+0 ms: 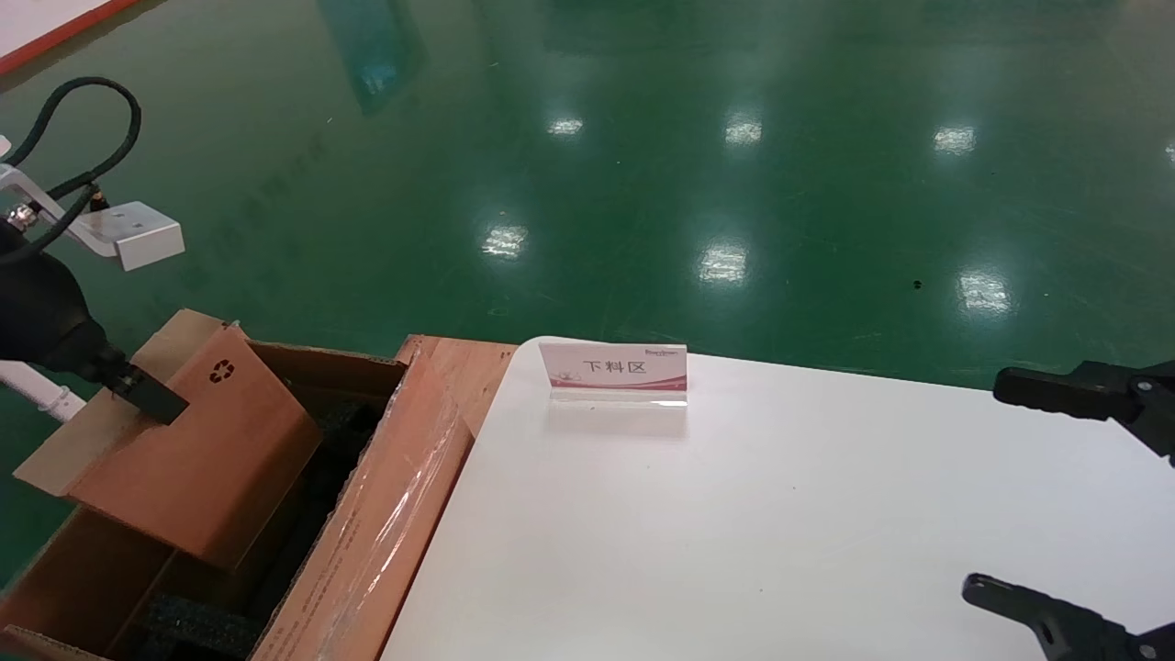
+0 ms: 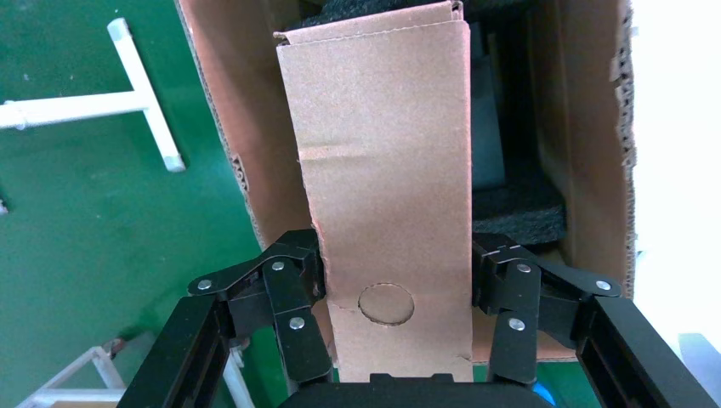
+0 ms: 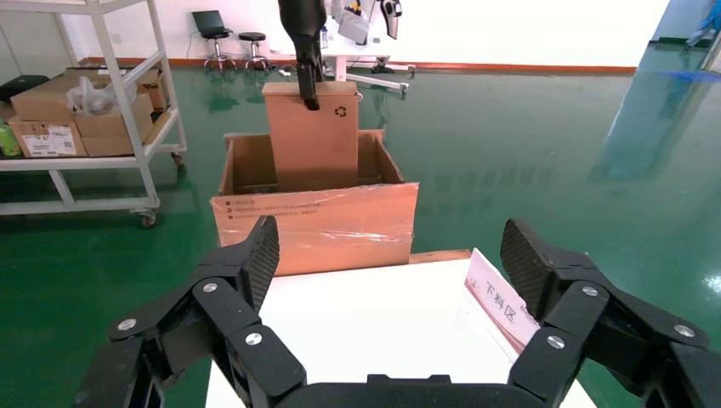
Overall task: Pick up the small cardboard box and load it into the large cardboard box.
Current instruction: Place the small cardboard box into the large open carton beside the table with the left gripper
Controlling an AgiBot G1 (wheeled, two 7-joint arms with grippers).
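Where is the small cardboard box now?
In the head view's lower left, the small cardboard box is held upright by the left gripper, partly lowered into the large cardboard box.

White rounded tabletop point(image 1: 734, 514) w/ clear acrylic sign stand, pink-white card point(image 1: 613, 372) near far edge. Glossy green floor point(image 1: 643, 184) — white metal shelving rack point(image 3: 110, 102) w/ brown cartons.

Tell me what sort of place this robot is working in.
Most likely a factory or warehouse packing station: a glossy green floor, a metal shelf rack stacked with cartons, and a white table bearing a printed sign. The large cardboard box stands beside the table.
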